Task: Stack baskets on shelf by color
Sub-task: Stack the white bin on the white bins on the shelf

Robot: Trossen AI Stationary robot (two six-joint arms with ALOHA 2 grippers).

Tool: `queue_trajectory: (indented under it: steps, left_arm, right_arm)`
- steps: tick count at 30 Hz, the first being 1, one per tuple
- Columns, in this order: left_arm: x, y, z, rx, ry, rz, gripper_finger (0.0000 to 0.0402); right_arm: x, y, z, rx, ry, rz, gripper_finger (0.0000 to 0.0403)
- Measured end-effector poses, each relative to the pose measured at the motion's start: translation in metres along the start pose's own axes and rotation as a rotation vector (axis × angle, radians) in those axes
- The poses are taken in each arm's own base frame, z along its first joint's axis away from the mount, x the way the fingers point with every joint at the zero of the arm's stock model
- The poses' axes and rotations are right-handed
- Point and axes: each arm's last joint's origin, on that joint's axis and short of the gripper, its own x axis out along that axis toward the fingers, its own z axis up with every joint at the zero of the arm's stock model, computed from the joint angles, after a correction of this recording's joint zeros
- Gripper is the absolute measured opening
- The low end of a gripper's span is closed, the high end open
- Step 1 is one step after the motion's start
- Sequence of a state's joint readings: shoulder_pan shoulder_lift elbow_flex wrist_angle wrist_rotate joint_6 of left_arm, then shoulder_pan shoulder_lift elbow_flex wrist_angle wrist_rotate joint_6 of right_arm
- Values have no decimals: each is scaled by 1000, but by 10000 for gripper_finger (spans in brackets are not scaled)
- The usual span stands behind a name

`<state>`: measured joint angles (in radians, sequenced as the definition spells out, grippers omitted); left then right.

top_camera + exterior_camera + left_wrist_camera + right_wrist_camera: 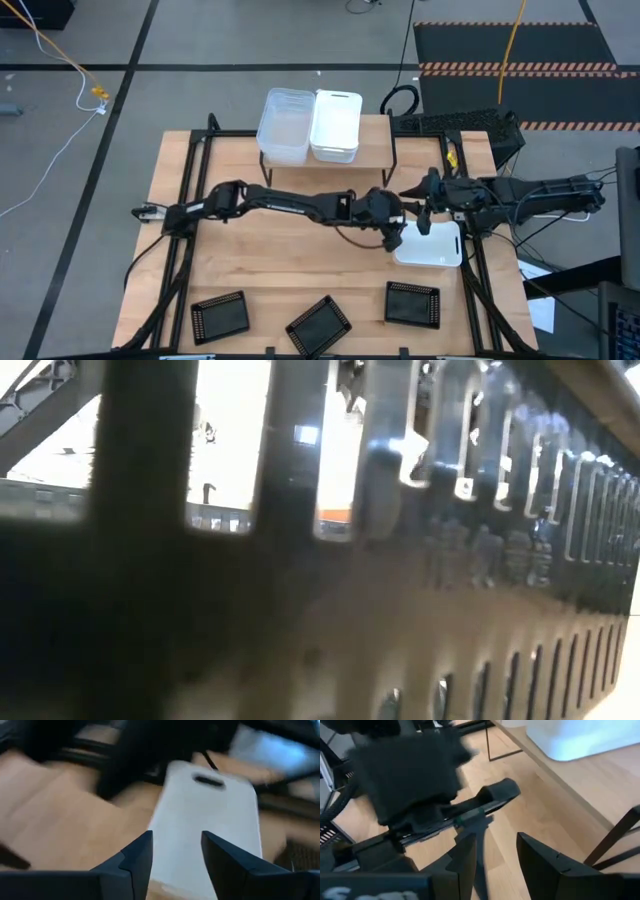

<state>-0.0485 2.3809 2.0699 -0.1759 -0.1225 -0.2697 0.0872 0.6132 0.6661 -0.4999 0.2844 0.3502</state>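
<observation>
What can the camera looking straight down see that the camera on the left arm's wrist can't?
Only the overhead view shows the shelf with a clear basket and a white basket on it, three black baskets along the near edge of the table, and the right gripper, open over the table. Only the left wrist view shows, close up, the slot handle in the end of the white basket on the table. Both show that basket and the open left gripper at it.

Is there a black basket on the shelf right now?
No, the shelf holds only a clear basket and a white basket; the black baskets sit on the table's near edge.
</observation>
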Motion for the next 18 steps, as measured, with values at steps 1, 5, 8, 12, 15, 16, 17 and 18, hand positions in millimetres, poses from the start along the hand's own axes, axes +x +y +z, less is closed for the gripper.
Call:
queue_trajectory:
  steps: [1,5,8,12,15,16,17,18]
  left_arm:
    - [2,-1,-2,-54,-8,14,170]
    - [15,-4,-20,-124,9,47,170]
    - [22,-4,-31,-143,42,60,170]
    - [25,3,-35,-166,65,88,170]
    - [25,9,-37,-159,92,144,170]
    - [25,10,-38,-157,99,154,170]
    - [25,11,-39,-154,108,163,170]
    - [24,12,-39,-149,117,169,168]
  right_arm:
    - [1,0,-1,2,2,-3,134]
    - [3,-1,-4,1,5,-5,134]
    - [2,0,-3,0,-6,-2,134]
    - [2,0,-2,-27,-18,1,134]
    - [1,0,0,-55,-41,7,134]
    - [1,0,1,-66,-52,10,134]
    - [0,1,2,-76,-64,13,134]
    - [0,1,4,-85,-76,17,134]
